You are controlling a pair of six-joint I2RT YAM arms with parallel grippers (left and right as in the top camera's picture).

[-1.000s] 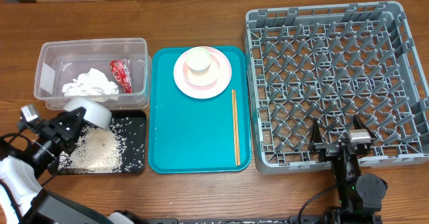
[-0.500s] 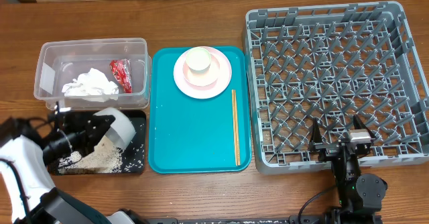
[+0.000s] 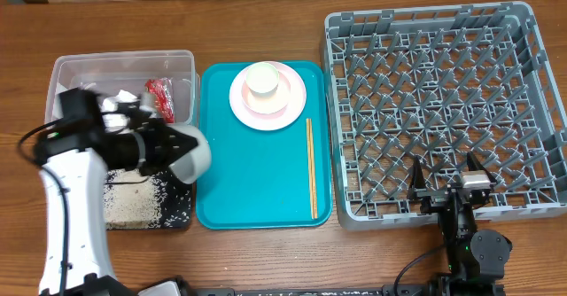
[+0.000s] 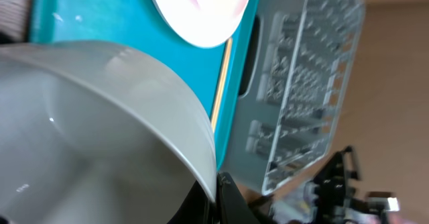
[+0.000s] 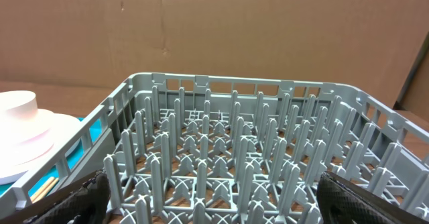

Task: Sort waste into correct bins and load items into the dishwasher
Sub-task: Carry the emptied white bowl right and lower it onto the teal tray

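Well, from overhead my left pincer (image 3: pixel 180 145) is clamped shut on the rim of the grey-white bowl (image 3: pixel 197 159). The bowl hangs tipped on its side above the seam where the black tray (image 3: pixel 180 216) meets the teal tray (image 3: pixel 257 181). Loose rice (image 3: pixel 128 198) speckles the black tray, and the red wrapper (image 3: pixel 159 99) and white tissue (image 3: pixel 122 99) lie in the clear tub (image 3: pixel 124 58). The wooden chopsticks (image 3: pixel 311 167) lie on the teal tray beside the grey rack (image 3: pixel 532 30), their long axis pointing away from me. The pink plate (image 3: pixel 293 101) carries the cream cup (image 3: pixel 264 80). My right pincer (image 3: pixel 443 165) gapes wide and empty at the rack's near edge, and the table (image 3: pixel 266 12) is brown wood

My left wrist view is mostly the bowl's smooth glossy curve, its rim slanting down to my fingers (image 4: pixel 221 204)

My right wrist view looks across the rack's upright pegs to a cardboard wall (image 5: pixel 214 23)
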